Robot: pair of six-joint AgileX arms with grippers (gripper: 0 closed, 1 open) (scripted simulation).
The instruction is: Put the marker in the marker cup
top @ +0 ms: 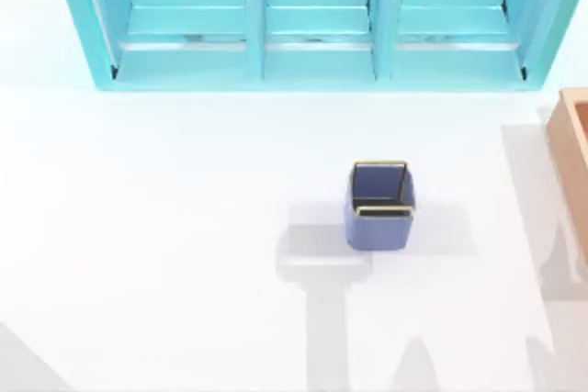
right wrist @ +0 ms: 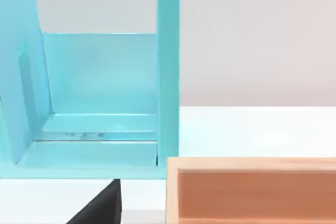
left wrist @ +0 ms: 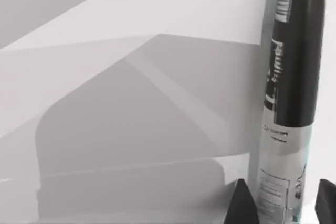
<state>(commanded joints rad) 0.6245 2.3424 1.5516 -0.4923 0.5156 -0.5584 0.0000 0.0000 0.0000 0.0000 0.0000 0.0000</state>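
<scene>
The marker cup [top: 380, 206] is a small square periwinkle-blue cup with a thin gold rim. It stands upright on the white table, right of centre in the top view. The marker [left wrist: 287, 103] has a black cap and a silver printed barrel. In the left wrist view it runs lengthwise between the dark fingertips [left wrist: 240, 205] of my left gripper [left wrist: 283, 208], which is open around its silver end on the shadowed table. My right gripper [right wrist: 100, 208] is a dark shape facing the shelf unit and the tan box.
A big teal shelf unit [top: 317, 20] spans the back of the table, and its end bay [right wrist: 100, 93] is in the right wrist view. A tan-orange box [top: 574, 153] sits at the right edge, its wall [right wrist: 252, 192] close to my right gripper.
</scene>
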